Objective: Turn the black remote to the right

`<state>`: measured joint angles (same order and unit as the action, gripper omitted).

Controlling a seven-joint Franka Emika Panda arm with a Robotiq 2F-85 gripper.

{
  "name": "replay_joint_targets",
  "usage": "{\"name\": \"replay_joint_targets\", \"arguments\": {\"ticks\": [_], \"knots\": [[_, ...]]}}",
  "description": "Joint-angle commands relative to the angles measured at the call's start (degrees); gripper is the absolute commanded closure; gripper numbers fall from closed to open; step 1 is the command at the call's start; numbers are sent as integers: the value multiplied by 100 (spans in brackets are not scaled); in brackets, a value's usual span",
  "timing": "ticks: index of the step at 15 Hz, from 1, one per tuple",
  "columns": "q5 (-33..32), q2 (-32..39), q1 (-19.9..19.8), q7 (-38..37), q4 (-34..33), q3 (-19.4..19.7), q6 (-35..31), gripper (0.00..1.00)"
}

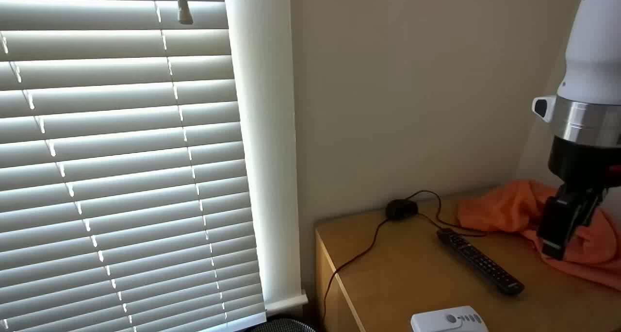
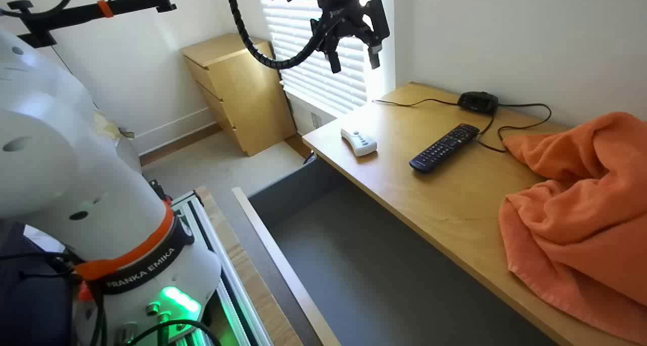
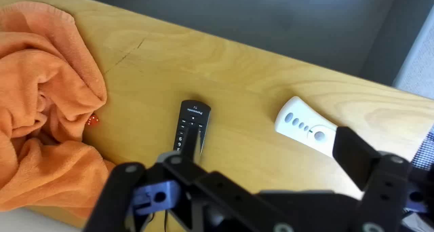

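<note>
The claw (image 2: 355,62) hangs spread and empty above the counter (image 2: 465,202), where the black Panasonic TV remote (image 2: 444,148) lies between a white handset (image 2: 359,142) and an orange towel (image 2: 581,209). Best to centre on the remote's middle, straddle its narrow width, pinch lightly, rotate level. It reads "Panasonic TV"; the robot base (image 2: 151,270), "FRANKA EMIKA".

In all 3 views I saw the slim black remote (image 2: 444,147) lying flat on the wooden top (image 2: 455,199), buttons up, its Panasonic end toward the drawer (image 2: 354,255).
</note>
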<state>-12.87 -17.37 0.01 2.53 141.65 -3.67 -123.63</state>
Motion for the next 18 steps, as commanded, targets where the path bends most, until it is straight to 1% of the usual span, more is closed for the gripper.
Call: {"name": "replay_joint_targets", "arguments": {"ticks": [1,6,7,8,10,12,13,14,15,16,18], "knots": [[-13,4,48,-11,-8,44,14,0],[-12,14,48,-11,-8,44,14,0],[-102,346,-40,-335,-252,-6,159,0],[-109,574,-72,-443,-405,2,188,0],[-66,1117,-108,-476,-772,61,344,0],[25,1644,-119,-401,-1108,155,280,0],[-48,1896,-133,-374,-1241,202,62,0],[63,2186,-132,-154,-1416,263,-87,0],[0,2467,-153,-292,-1574,307,-300,0],[146,2690,-161,-154,-1709,347,-461,0],[198,3138,-195,-224,-1958,429,-871,0]]}}
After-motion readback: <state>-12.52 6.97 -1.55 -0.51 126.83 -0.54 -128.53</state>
